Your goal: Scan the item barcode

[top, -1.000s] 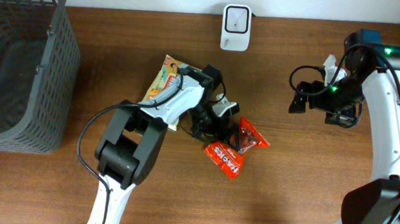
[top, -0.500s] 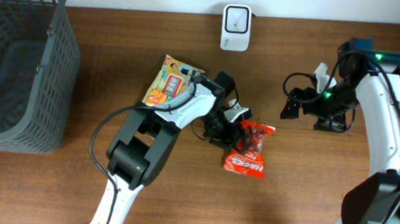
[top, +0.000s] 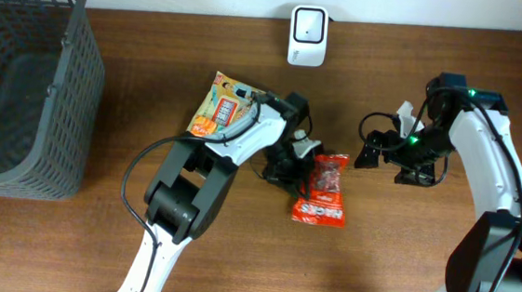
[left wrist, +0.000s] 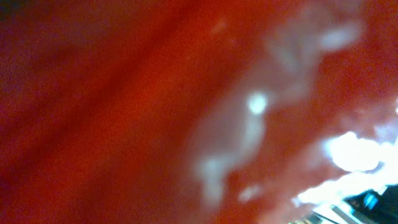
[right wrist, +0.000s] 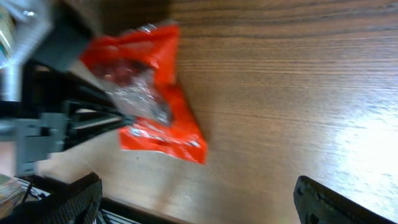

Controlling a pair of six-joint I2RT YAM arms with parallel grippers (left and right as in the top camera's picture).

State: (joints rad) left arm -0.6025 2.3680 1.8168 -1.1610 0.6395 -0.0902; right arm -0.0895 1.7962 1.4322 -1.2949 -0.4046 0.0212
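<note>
One red bag (top: 323, 190) lies on the table (top: 401, 269). My left gripper (top: 302, 165) has its jaws clamped on the bag's left edge, at the clear crinkled part. The rest of the bag lies to the right of those jaws. My left wrist camera sees only blurred red, with the bag right up against it. My right gripper (top: 367, 154) hangs on the other side of the bag from my left jaws, near it but apart. Its jaws are spread wide with nothing between them, and the bag sits ahead and to the left of them. Beyond my left jaws, at the table's far edge, stands the white scanner (top: 308, 23). Behind my left gripper, partly under that arm, lies a yellow packet (top: 222, 106). Well past the packet stands the grey basket (top: 23, 81).
</note>
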